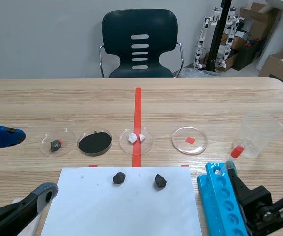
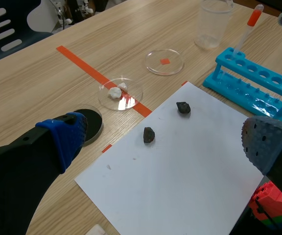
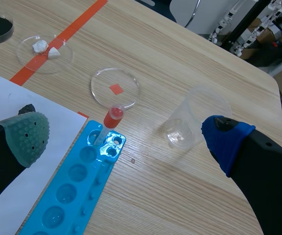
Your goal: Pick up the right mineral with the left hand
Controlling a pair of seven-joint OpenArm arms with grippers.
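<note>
At the table's (image 1: 33, 98) left edge, the left gripper (image 1: 26, 164) hovered high, its fingers spread wide with nothing between them. One blue pad (image 1: 6, 136) sat beside the row of dishes and one grey pad (image 1: 45, 191) by the corner of the white sheet (image 1: 131, 211).

Next came a clear petri dish (image 1: 50, 135) holding a small dark stone and a red speck. Just beside it was a dish of black powder (image 1: 95, 142).

On the white sheet, nearer the robot, lay two dark lumps, well apart. The left mineral (image 1: 119, 177) came first. The right mineral (image 1: 160, 181) rested untouched on the paper, near the sheet's far edge (in the left wrist view it lay ahead of the spread fingers, closer to the grey-padded one).

Beyond the sheet, a dish with white pieces (image 1: 136, 139) straddled the red tape line. To its right was a dish with a red square (image 1: 189, 140).

Further right, a blue test-tube rack (image 1: 222, 201) lay just beside the sheet. A dropper (image 1: 232, 156) with a red bulb stood tilted in its far end hole. A clear plastic cup (image 1: 257, 132) stood near the bulb.

At the far right, the right gripper (image 3: 126, 137) hung over the rack and cup, its fingers wide apart and holding nothing.

A dark chair (image 1: 140, 44) stood behind the table.
</note>
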